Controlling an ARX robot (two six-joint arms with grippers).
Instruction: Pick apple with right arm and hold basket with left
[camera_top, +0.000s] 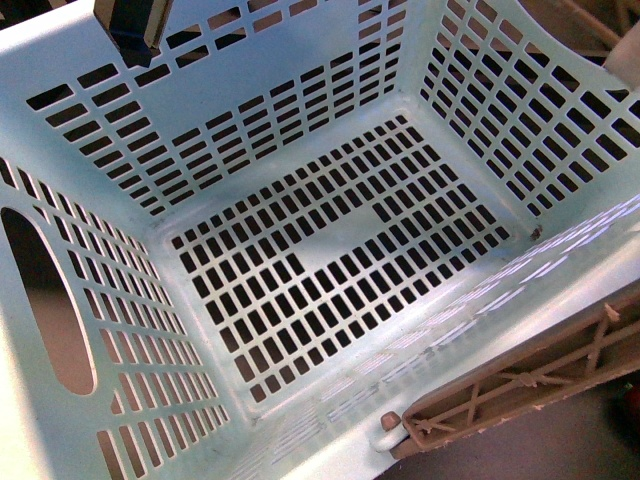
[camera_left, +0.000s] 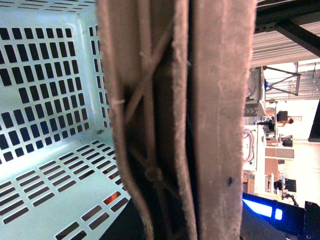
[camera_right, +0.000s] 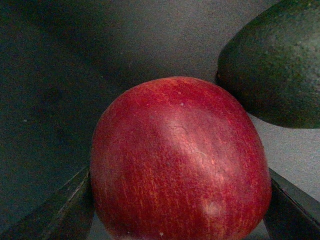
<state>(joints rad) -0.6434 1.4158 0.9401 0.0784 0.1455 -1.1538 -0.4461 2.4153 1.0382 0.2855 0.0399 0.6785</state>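
Note:
The pale mint basket (camera_top: 300, 130) fills the front view, seen from above; its slotted floor (camera_top: 330, 260) holds nothing. One brown-grey ribbed handle (camera_top: 520, 380) lies along its near right rim. In the left wrist view a brown-grey handle (camera_left: 220, 125) runs very close through the middle, with the basket's inside (camera_left: 45, 100) beside it. My left gripper is shut on the basket; its dark fingertips show at the bottom edge. In the right wrist view my right gripper (camera_right: 180, 222) is shut on the bright red apple (camera_right: 180, 160), with dark fingers (camera_right: 60, 210) on both sides.
A dark green avocado (camera_right: 275, 65) lies just beside the apple on a dark grey surface (camera_right: 75, 75). A dark grey piece (camera_top: 135, 30) sits at the basket's far left rim. Room fittings and a blue light (camera_left: 262, 207) show beyond the handle.

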